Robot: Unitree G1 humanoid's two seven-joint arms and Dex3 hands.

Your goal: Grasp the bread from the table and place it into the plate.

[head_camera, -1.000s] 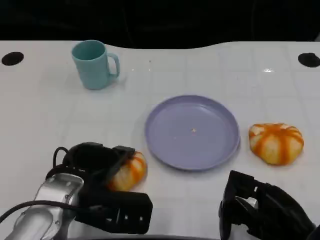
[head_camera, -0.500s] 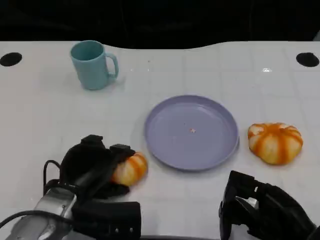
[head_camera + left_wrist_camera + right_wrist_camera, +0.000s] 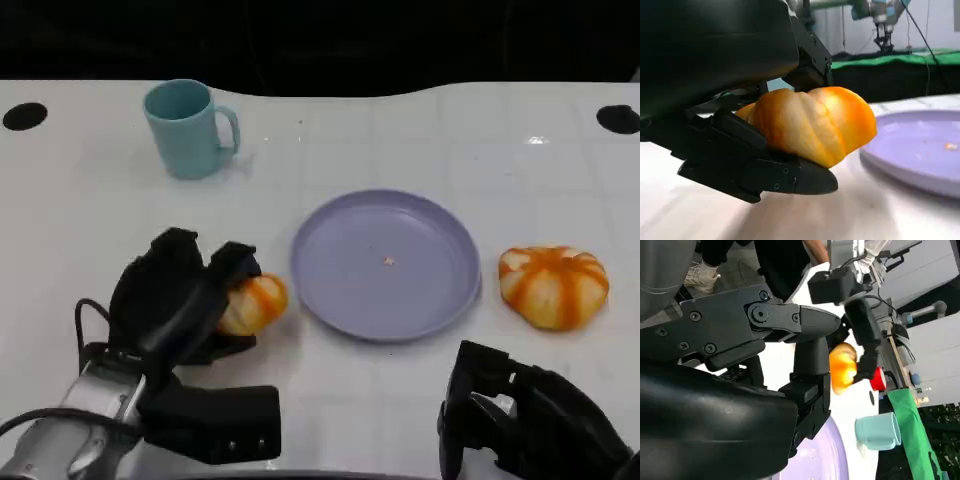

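A teal mug (image 3: 188, 128) is seen at the table's (image 3: 90, 215) far left. Nearer, a bread roll (image 3: 252, 304) is grasped by the left hand (image 3: 180, 297), just left of the purple plate (image 3: 386, 264). A second bread roll (image 3: 553, 286) lies right of the plate. The right hand (image 3: 520, 418) is held low, fingers curled on nothing

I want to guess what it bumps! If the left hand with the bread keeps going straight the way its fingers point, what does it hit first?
Probably the purple plate. The left hand holds the bread with its fingers aimed toward the plate's near rim, and nothing lies between. Depth is hard to judge.
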